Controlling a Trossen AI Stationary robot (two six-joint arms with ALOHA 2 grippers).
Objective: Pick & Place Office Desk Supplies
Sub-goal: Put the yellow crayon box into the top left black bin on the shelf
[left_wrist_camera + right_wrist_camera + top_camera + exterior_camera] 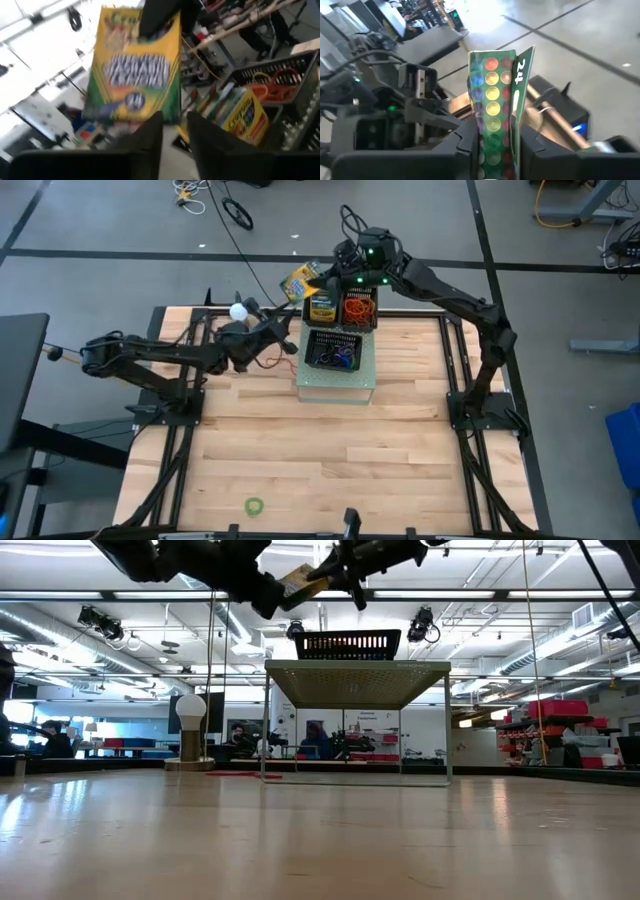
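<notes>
Above table's far edge: right gripper (495,150) jaws clamp crayon box (495,110); left gripper (175,135) jaws parted, empty.

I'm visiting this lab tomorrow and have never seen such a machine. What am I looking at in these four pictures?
This is a robot with two dark arms at a wooden table, each ending in a two-finger claw. One picture looks straight down, one looks level across the tabletop, and two come from cameras on the arms' wrists. The right claw grips a yellow-green crayon box in the air near the table's far edge. The left claw is right beside it, fingers apart, not holding it. On the table a clear stand carries black baskets holding another crayon box and orange rubber bands. A green rubber band lies alone near the front edge, and a white light bulb stands by the left arm.
</notes>
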